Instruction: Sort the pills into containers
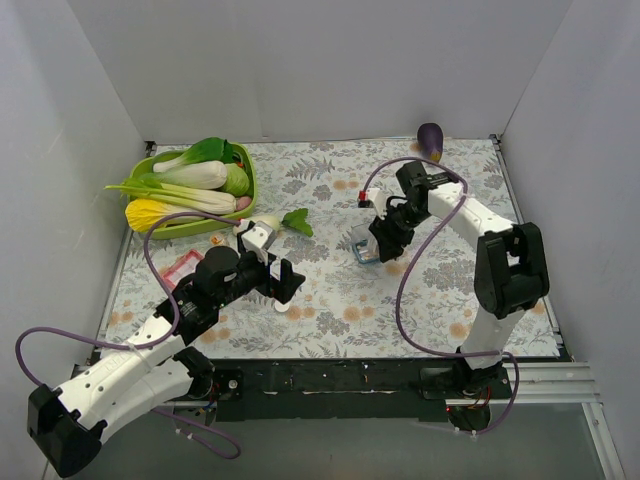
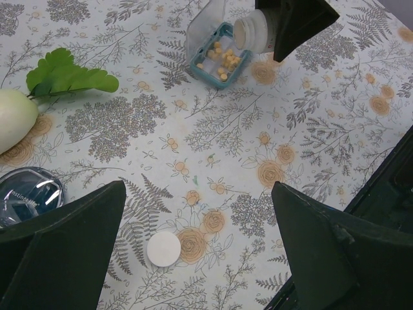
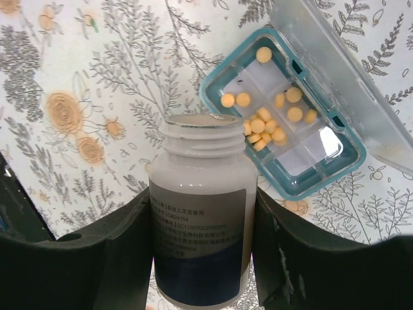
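— What is the right gripper point(image 3: 199, 206) doing?

— It grips a white bottle point(image 3: 200, 258) by the body, one finger on each side. The bottle has no cap on and tips forward, its mouth right at the rim of a blue-rimmed pill box point(image 3: 293, 189).

— And the pills point(image 3: 258, 126)?

— In the box, small and orange-yellow, spread over several compartments. The thickest clump lies in the compartment nearest the bottle's mouth. The box's clear lid point(image 3: 342, 84) is swung open on the far side.

— The left gripper point(image 2: 199, 187)?

— Wide open, holding nothing, hanging above the flowered cloth point(image 2: 213, 129) well apart from the box. A round white cap point(image 2: 163, 248) lies flat on the cloth under it.

— Anything else close by?

— A blue-grey round dish point(image 2: 26, 197) sits beside the left finger, partly hidden by it. Beyond that lies a white radish point(image 2: 13, 119) with a green leaf point(image 2: 64, 74).
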Controlling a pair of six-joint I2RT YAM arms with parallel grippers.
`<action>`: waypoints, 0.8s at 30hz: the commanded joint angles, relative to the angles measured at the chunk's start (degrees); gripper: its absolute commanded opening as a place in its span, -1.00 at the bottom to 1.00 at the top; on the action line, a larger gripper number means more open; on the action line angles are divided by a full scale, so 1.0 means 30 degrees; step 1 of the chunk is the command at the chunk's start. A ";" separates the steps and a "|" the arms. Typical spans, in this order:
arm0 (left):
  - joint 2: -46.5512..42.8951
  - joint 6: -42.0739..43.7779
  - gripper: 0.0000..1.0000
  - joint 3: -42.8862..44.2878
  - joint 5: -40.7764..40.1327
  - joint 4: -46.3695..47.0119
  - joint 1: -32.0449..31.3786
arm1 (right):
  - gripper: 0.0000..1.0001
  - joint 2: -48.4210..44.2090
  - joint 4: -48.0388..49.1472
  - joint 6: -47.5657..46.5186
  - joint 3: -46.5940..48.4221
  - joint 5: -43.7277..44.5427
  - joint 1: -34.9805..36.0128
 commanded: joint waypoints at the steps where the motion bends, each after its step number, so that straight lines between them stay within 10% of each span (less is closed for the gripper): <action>1: -0.0681 -0.0436 0.96 -0.0085 -0.0456 0.0342 0.0130 | -0.97 -0.2772 0.1054 0.0238 -0.1119 -0.1960 -0.0042; 14: -0.2908 -0.7173 0.96 -0.0201 0.1564 0.2158 0.0130 | -0.97 -1.1855 0.6764 0.0061 -0.7180 -0.6496 -0.0246; 24: -0.1416 -1.0281 0.96 -0.0319 0.2768 0.2074 0.0130 | -0.97 -1.8884 1.7655 0.7350 -1.2952 -0.7679 -0.0921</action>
